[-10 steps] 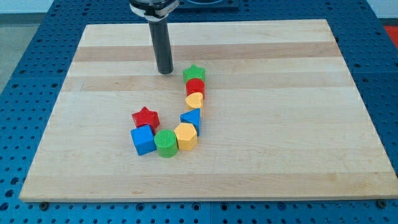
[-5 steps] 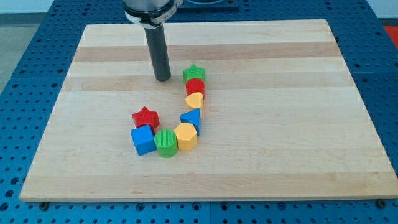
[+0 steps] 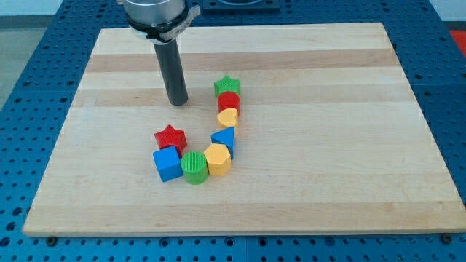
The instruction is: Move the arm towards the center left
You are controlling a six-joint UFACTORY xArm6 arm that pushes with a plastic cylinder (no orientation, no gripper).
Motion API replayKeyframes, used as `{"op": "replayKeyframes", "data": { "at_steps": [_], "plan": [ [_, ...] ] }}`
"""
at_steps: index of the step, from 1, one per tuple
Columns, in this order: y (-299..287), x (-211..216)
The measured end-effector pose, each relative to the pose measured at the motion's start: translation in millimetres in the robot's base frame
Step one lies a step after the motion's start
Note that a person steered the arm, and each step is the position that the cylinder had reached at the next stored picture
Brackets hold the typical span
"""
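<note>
Camera view: our rod stands upright over the worktop [image 3: 408, 109], touching no block.
No jaws here; my tip [image 3: 177, 102] rests left of the green star [image 3: 227, 85], above the red star [image 3: 170, 137], clear of both.

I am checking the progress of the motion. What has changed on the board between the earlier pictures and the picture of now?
Only my tip moved: it slid toward the view's left and a little toward the bottom, away from the green star. It now stands above the red star, apart from every block. Nothing was pushed; the red cylinder, blue cube and the other blocks stayed in place.
</note>
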State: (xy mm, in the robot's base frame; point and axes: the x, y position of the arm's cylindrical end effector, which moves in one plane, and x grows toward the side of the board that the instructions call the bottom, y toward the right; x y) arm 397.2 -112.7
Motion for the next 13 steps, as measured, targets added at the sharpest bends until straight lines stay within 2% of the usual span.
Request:
{"op": "replayKeyframes", "data": {
  "at_steps": [3, 7, 13],
  "plan": [
    [24.1, 19.4],
    [12.0, 44.2],
    [-6.1, 48.9]
  ]
}}
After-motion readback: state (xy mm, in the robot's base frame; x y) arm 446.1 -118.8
